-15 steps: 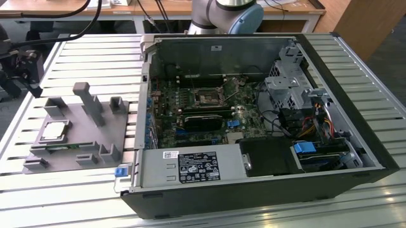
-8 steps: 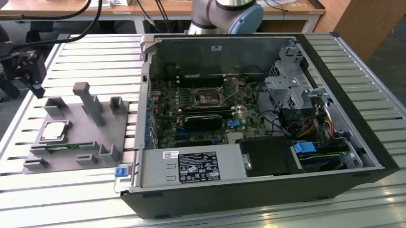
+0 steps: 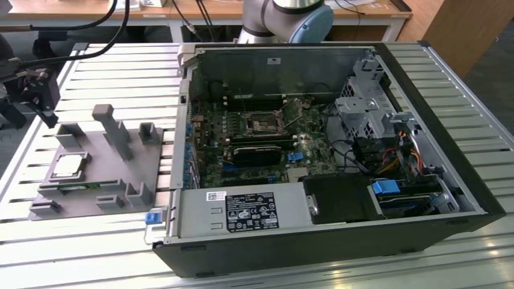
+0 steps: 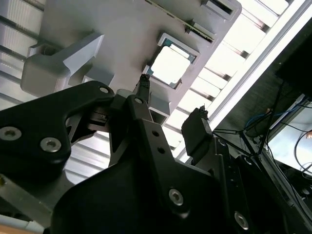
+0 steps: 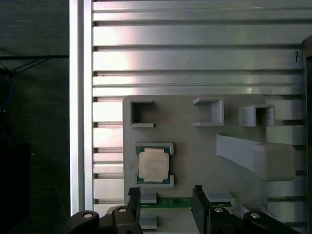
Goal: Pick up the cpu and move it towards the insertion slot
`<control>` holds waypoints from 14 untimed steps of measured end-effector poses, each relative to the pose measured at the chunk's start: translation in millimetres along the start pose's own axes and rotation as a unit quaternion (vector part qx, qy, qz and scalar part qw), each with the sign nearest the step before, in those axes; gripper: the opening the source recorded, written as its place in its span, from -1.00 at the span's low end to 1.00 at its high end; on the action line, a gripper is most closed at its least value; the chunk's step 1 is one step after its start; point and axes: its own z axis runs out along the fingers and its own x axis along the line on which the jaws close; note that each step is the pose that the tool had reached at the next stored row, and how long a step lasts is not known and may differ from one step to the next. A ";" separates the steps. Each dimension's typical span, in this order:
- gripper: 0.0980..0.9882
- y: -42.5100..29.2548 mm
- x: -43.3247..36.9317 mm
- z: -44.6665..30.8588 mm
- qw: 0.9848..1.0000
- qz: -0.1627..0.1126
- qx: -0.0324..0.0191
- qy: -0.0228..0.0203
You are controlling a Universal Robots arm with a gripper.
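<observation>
- Computer case (image 3: pixel 321 247): open, lying on the slatted table (image 3: pixel 96 60).
- Arm (image 3: pixel 289 15): base at the case's 12 o'clock in the exterior view.
- Grey holder tray (image 3: pixel 105 171): at the case's 9 o'clock.
- Gripper (image 5: pixel 165 200): faces down over the tray, fingers apart, holding nothing.
- Insertion slot (image 3: pixel 263 123): on the board inside the case, well apart from the gripper.
- Cpu (image 5: pixel 154 165): flat in a recess at the tray's 9 o'clock side, near the fingertips, untouched.

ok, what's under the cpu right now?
The cpu lies in a pocket of the grey holder, which rests on the slatted table. Its underside and the pocket floor are covered.
</observation>
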 end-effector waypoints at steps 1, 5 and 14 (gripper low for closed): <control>0.00 -0.1 0.1 1.1 1.000 0.000 0.000 0.000; 0.00 -0.2 0.6 5.0 1.000 0.000 0.000 0.000; 0.00 -0.7 1.5 12.8 1.000 0.000 -0.008 0.000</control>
